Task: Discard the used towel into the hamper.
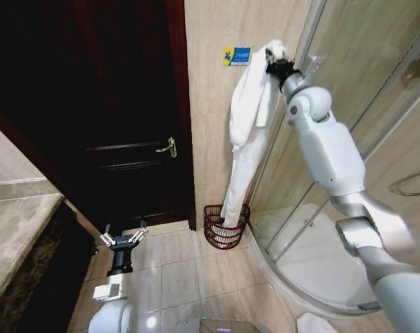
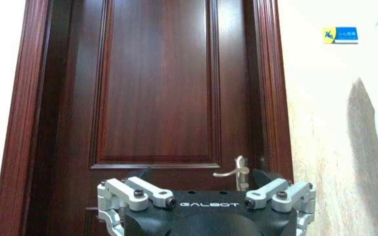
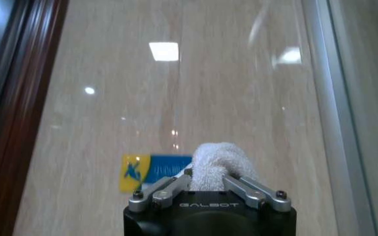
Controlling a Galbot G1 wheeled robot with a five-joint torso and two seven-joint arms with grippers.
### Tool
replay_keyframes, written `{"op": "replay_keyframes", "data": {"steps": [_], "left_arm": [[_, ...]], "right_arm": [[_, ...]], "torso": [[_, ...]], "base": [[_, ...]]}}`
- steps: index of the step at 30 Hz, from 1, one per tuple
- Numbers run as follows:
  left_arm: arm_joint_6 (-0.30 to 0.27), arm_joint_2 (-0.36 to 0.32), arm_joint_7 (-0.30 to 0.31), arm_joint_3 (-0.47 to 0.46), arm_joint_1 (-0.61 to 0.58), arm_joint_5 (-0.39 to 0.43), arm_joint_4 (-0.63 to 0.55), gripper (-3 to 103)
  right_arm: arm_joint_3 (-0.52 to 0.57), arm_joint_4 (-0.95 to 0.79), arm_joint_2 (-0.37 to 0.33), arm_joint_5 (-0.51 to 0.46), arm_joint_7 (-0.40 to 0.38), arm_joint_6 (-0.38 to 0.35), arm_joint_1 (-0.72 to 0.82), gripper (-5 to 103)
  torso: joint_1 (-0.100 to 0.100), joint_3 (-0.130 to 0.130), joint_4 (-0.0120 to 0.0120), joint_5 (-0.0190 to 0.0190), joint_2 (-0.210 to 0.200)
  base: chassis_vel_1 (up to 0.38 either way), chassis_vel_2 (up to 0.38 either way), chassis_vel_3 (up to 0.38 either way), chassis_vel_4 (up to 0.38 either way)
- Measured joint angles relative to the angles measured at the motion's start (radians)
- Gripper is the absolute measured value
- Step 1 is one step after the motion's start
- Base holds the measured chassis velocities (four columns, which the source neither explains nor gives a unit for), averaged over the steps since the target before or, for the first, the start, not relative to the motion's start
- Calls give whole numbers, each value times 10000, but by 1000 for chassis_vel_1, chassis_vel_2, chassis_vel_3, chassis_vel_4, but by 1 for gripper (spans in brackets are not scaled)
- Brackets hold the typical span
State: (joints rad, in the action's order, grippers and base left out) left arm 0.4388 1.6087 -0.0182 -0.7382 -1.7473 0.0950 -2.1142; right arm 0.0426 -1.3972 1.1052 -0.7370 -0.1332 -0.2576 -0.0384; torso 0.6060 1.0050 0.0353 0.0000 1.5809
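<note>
The used towel (image 1: 248,132) is long and white, hanging down the beige wall beside the shower glass. My right gripper (image 1: 274,62) is raised high and shut on the towel's top end; the right wrist view shows the bunched towel (image 3: 218,162) squeezed in the right gripper (image 3: 207,184). The towel's lower end reaches into the hamper (image 1: 213,232), a small dark reddish-brown wire basket on the floor by the wall. My left gripper (image 1: 123,238) hangs low in front of the door, open and holding nothing; the left gripper (image 2: 205,194) faces the door in its wrist view.
A dark wooden door (image 1: 120,118) with a metal handle (image 1: 168,147) stands left of the hamper. The curved glass shower enclosure (image 1: 348,83) and its raised base (image 1: 314,277) are on the right. A stone counter (image 1: 16,236) lies at the left. A blue-yellow sign (image 1: 236,55) is on the wall.
</note>
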Motion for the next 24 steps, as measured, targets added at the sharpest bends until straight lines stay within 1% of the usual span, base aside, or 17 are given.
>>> {"op": "replay_keyframes", "data": {"steps": [4,9,14,22,24], "left_arm": [[28,-1,0,2,-46,-32,-6,100],[89,-2,-5,4,-120,-85,-38,100],[174,-5,-28,43,-136,-170,-23,100],[274,-6,-187,93,-201,-290,-38,100],[288,-6,-250,106,-252,-405,-97,100]], "right_arm": [[34,-16,-40,99,-19,37,402,5],[-178,60,-109,250,133,340,771,5],[-259,45,-2,267,102,475,1202,5],[-279,412,213,91,-23,477,1249,5],[-271,775,287,1,-32,471,1162,5]], "torso": [[0,0,-1,0,0],[0,0,0,0,0],[1,0,0,0,0],[0,0,1,-2,0],[-14,-17,1,-1,-34]], "base": [[0,0,0,0],[0,0,0,0],[0,0,0,0],[0,0,0,0],[0,0,0,0]]}}
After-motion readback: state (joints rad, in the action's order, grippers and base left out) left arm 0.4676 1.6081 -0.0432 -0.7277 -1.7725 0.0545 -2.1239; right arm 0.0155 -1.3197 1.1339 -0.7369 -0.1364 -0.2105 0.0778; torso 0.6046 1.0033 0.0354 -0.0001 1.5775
